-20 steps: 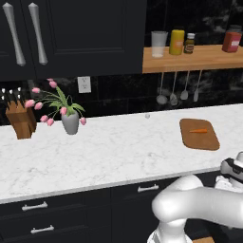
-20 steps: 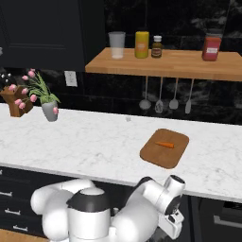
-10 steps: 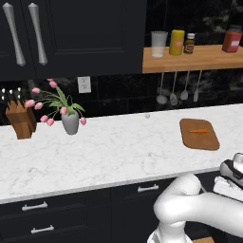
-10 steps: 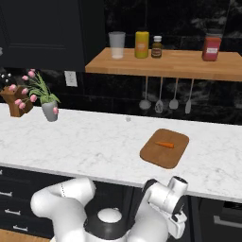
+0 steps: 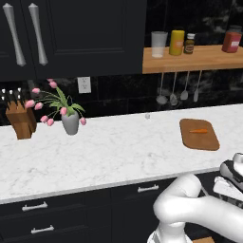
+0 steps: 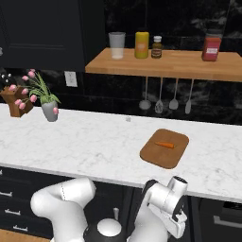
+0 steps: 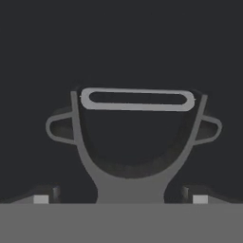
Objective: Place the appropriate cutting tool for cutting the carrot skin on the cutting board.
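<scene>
A: Hand view: a Y-shaped peeler [image 7: 135, 142] rises between the fingertips [image 7: 42, 198]. Gripper [image 7: 120, 199] open around its handle, by the look of it.

B: Noted. The arm sits folded low, below the counter edge. The cutting board [image 6: 156, 153] lies on the marble counter [image 6: 85, 142] to the right, with the carrot [image 6: 165, 145] on it.

A: Advice: grip it and lift clear of the counter lip first, then carry across and set the peeler on bare wood beside the carrot, not on it.

B: Agreed. Release low and flat.
</scene>
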